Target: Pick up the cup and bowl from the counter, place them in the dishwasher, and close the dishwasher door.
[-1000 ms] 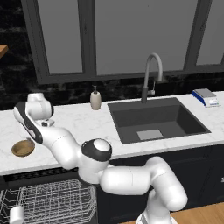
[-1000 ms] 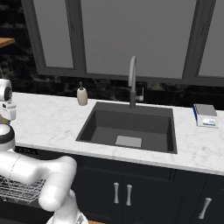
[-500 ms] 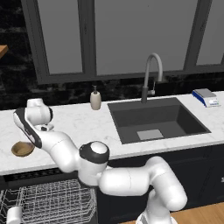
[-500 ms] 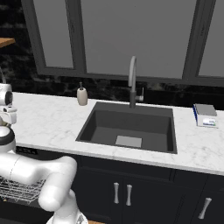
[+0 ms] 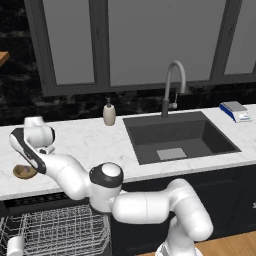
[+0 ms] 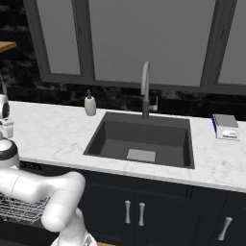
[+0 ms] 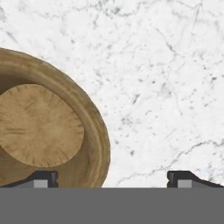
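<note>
A: Where's the bowl [image 7: 43, 127] right now?

B: On the counter [image 5: 95, 142], far left, close to the near edge. In the hand view its tan wooden rim and darker inside sit to the left, with bare marble to the right.

A: And the gripper [image 7: 113, 177]?

B: Spread wide and holding nothing. One fingertip [image 7: 41, 178] sits over the bowl's inside near the rim, the other [image 7: 183, 178] over bare marble, so the jaws straddle the bowl's right-hand wall. Whether they touch it I can't tell.

A: So which step is this?

B: I'd judge it's the approach to pick up the bowl. The dishwasher [image 5: 50, 227] sits open below that stretch of counter, its white wire rack [image 5: 65, 230] pulled out. A small white cylinder [image 5: 15, 245] lies at the rack's near-left corner; that may be the cup, though it's too small to be sure.

A: What does the next move call for?

B: Probably a little more descent so the fingers bracket the rim, one inside, one outside, then a close on that wall. After that, lift clear and carry it down and toward the rack.

A: Anything nearby to mind?

B: The soap dispenser [image 5: 109, 113] and the sink [image 5: 177, 137] are well apart to the right.
</note>
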